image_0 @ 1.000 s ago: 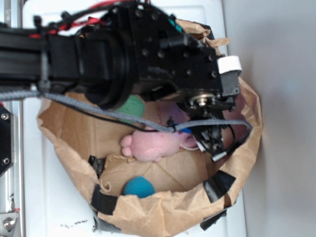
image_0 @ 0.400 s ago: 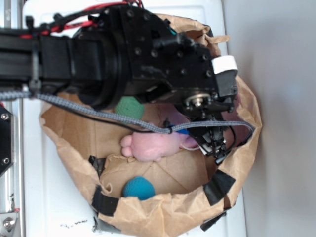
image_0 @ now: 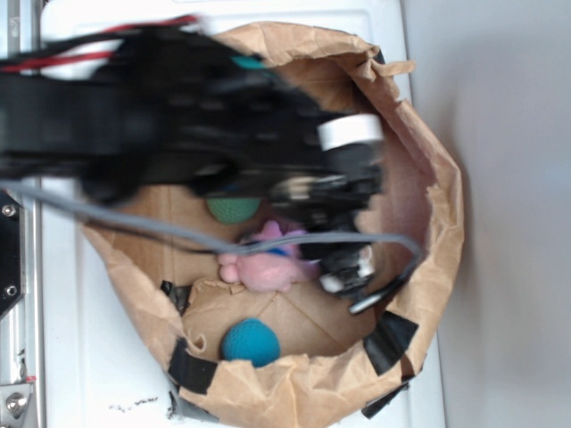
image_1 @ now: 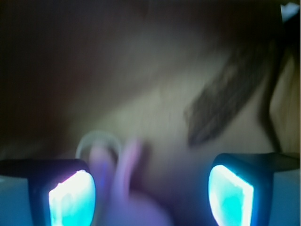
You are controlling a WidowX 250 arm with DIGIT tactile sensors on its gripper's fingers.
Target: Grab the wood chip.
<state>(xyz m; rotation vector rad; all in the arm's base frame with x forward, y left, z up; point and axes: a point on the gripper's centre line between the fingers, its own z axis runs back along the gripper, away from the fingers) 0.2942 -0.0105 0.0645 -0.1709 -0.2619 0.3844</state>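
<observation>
The wood chip (image_1: 221,101) is a dark brown streaky sliver lying aslant on the paper floor, up and to the right of my jaws in the wrist view. I cannot make it out in the exterior view, where the blurred black arm covers the middle of the bag. My gripper (image_1: 150,200) is open, its two glowing pads (image_1: 71,197) wide apart. A pink plush toy (image_1: 136,202) lies blurred between them, not gripped. In the exterior view the gripper (image_0: 351,275) hangs inside the paper bag, at the plush toy's right end.
The brown paper bag (image_0: 294,385) has high crumpled walls with black tape patches (image_0: 390,341). Inside lie a green ball (image_0: 234,209), a blue ball (image_0: 251,341) and the pink plush (image_0: 266,265). A grey cable (image_0: 178,234) crosses the bag.
The arm has swung left and is motion-blurred. The gripper has moved from the bag's right wall towards the plush toy.
</observation>
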